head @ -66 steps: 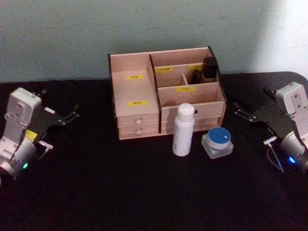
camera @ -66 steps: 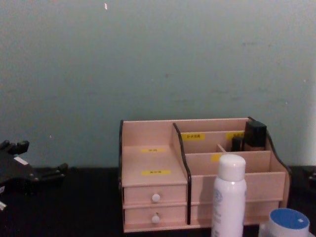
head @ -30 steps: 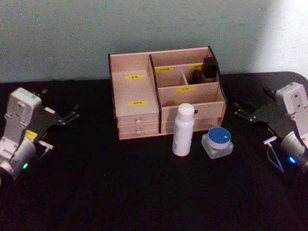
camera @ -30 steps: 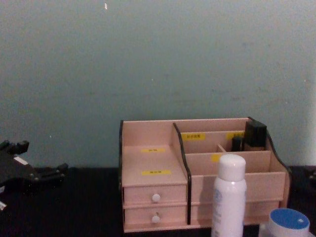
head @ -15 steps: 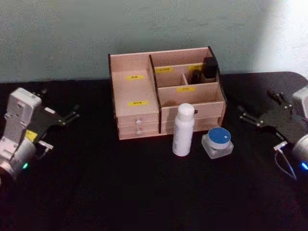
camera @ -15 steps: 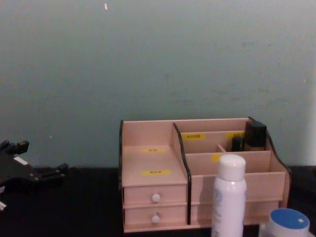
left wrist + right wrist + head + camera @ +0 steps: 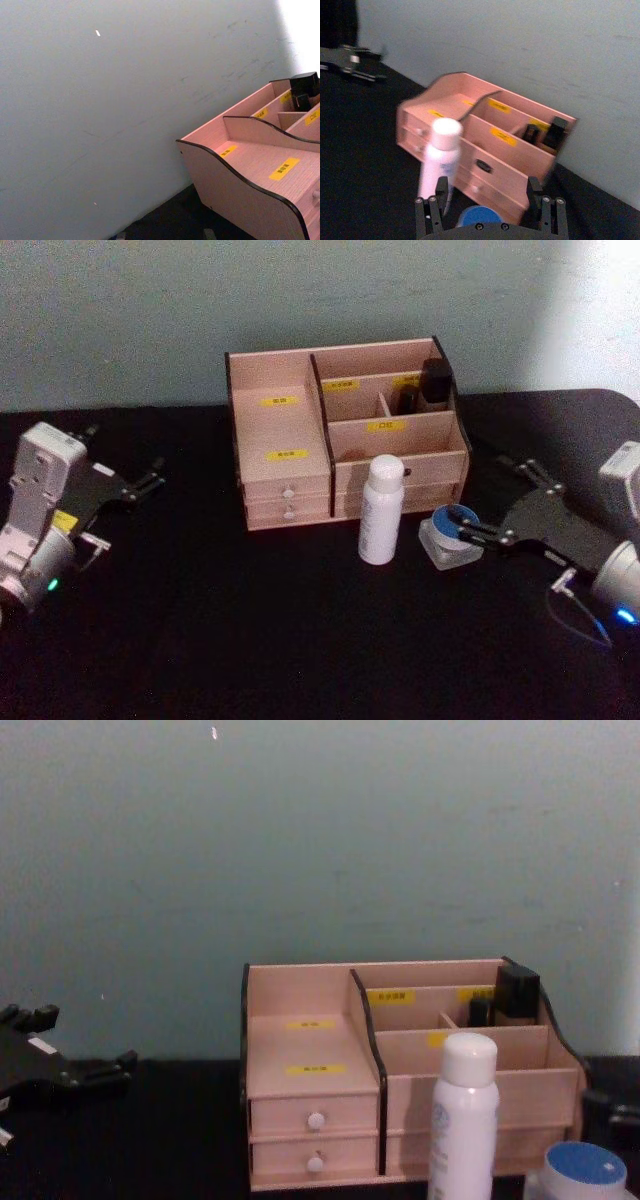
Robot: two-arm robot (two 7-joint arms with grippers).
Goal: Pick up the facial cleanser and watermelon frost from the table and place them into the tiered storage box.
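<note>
The right tool is released, with its two fingers spread wide. It hangs low over the black worktop on the right side of the scene and points left. In the head view its nearer fingertip overlaps the right edge of the blue-lidded jar; whether they touch cannot be told. In the right wrist view the jar lies in the gap ahead of the spread fingers.

The jar stands on the worktop just right of the white bottle, which is upright with its cap on. Both are just in front of the right-hand drawers of the tiered storage box and outside it.

The box stands at the far middle of the worktop, near the wall. A black container stands in its far right compartment.

The left tool rests by the left edge, also released, well apart from the box.
</note>
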